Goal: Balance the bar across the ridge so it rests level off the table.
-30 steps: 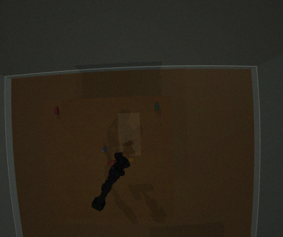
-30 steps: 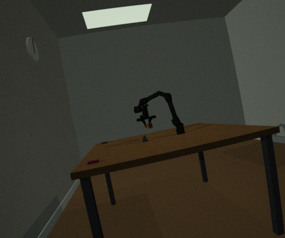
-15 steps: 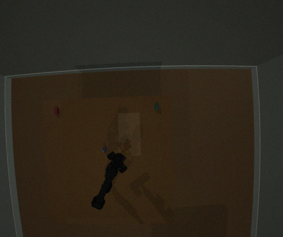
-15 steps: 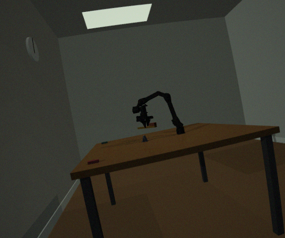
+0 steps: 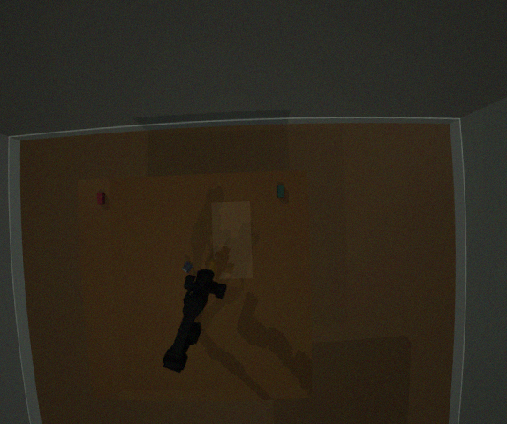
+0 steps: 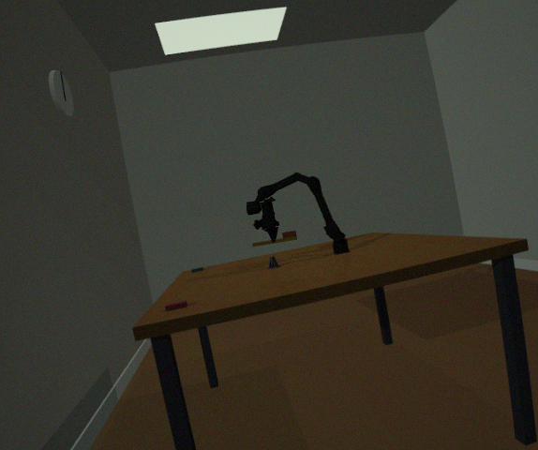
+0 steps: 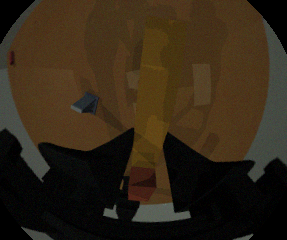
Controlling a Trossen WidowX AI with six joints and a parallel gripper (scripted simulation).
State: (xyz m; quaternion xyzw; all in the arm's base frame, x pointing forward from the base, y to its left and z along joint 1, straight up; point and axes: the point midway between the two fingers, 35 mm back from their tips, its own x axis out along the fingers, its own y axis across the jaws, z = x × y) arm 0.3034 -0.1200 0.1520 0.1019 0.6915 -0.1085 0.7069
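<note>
The long yellow-orange bar (image 5: 213, 264) (image 6: 261, 243) (image 7: 153, 82) is off the table, with a red block (image 6: 289, 234) (image 7: 142, 184) on it near one end. My gripper (image 6: 274, 240) (image 7: 149, 134) is shut on the bar between its ends. In the exterior view the bar looks roughly parallel to the tabletop. The small blue-grey ridge (image 5: 186, 267) (image 6: 273, 262) (image 7: 86, 103) stands on the table, lower than the bar. In the wrist view it lies left of the bar, not under it. From above, the arm hides part of the bar.
A red block (image 5: 101, 198) (image 6: 175, 306) (image 7: 12, 57) and a teal block (image 5: 281, 190) (image 6: 197, 269) lie on the wooden table (image 5: 121, 319) (image 6: 356, 262), away from the ridge. A pale light patch (image 5: 230, 219) and arm shadows fall on the tabletop.
</note>
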